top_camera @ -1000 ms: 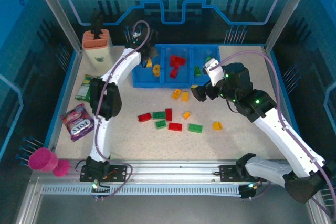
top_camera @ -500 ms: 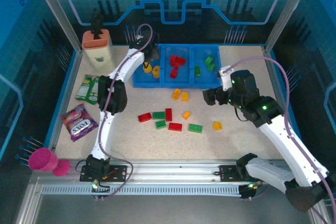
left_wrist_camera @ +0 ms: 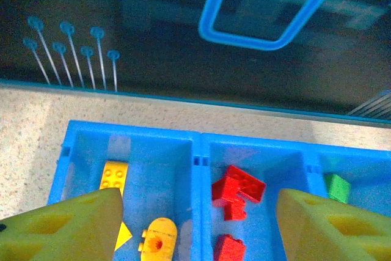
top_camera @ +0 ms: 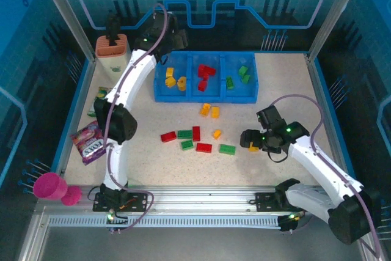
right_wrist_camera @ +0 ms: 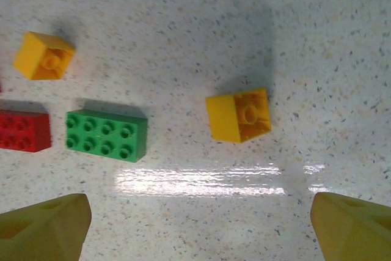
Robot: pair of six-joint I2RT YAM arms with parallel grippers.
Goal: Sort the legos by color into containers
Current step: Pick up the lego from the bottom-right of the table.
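Where the blue tray (top_camera: 183,98) stands at the far side of the table (top_camera: 284,84), its three compartments hold sorted pieces: yellow bricks (top_camera: 174,79) in the left one, red bricks (top_camera: 206,76) in the middle one, green bricks (top_camera: 238,76) in the right one. About ten loose bricks (top_camera: 196,133) of all three colors lie on the table in front of the tray, most of them in a small group near the middle. One yellow brick (right_wrist_camera: 239,116) lies apart at the right side of this group. The right gripper (right_wrist_camera: 200,212) hangs over it with jaws spread wide, not touching it and holding nothing. To the left of it, a green brick (right_wrist_camera: 107,136) and a red brick (right_wrist_camera: 21,131) lie just beside each other. The left gripper (left_wrist_camera: 200,206) hangs above the left half of the tray; its jaws are also apart and empty. Further out, a cream and orange holder (top_camera: 113,53) stands at the far left corner, two snack packets (top_camera: 91,142) lie along the left edge, and a pink cup (top_camera: 50,185) is at the near left.
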